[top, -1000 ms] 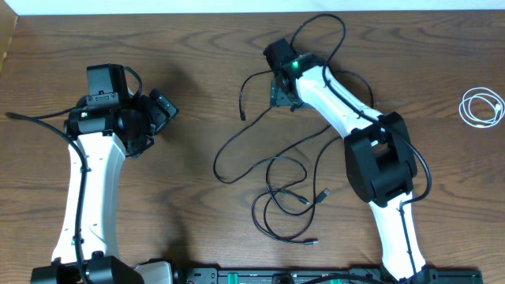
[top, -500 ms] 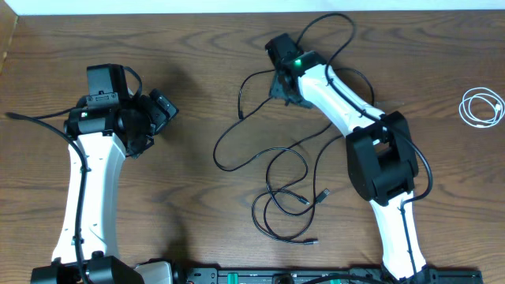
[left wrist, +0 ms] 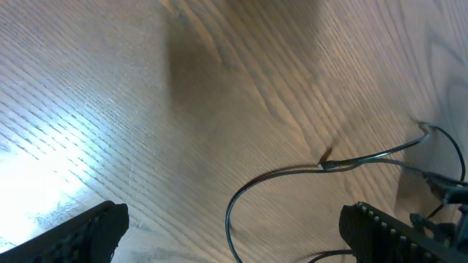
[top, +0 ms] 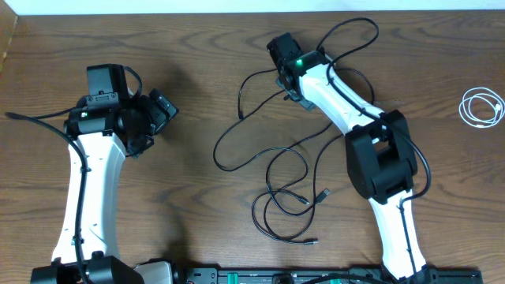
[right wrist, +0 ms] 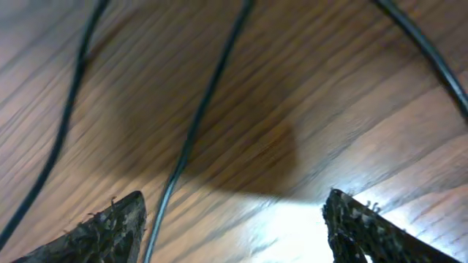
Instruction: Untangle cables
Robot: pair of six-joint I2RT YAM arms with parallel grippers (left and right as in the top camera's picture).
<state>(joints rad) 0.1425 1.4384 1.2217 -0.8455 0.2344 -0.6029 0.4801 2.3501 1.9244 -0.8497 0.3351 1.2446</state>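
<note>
Several thin black cables (top: 278, 175) lie tangled on the wooden table in front of the right arm, with plug ends near the front. One strand (right wrist: 196, 131) runs between the fingers of my right gripper (right wrist: 234, 226), close to the left finger (right wrist: 102, 230); the jaws stand apart and pinch nothing. In the overhead view that gripper (top: 286, 85) points down at the top of the tangle. A white cable (top: 481, 106) lies coiled at the far right. My left gripper (left wrist: 234, 237) is open above a curved black strand (left wrist: 238, 201), and the overhead view shows this gripper (top: 162, 110) left of the tangle.
A thicker black wire (top: 355, 31) loops off the right arm's wrist toward the table's far edge (top: 197, 13). The right arm's body (top: 383, 162) stands beside the tangle's right side. Bare wood lies between the left arm and the tangle.
The right gripper's jaws have narrowed from wide open and the wrist has turned markedly. The arm's wire loop has swung right. The left arm has stayed still.
</note>
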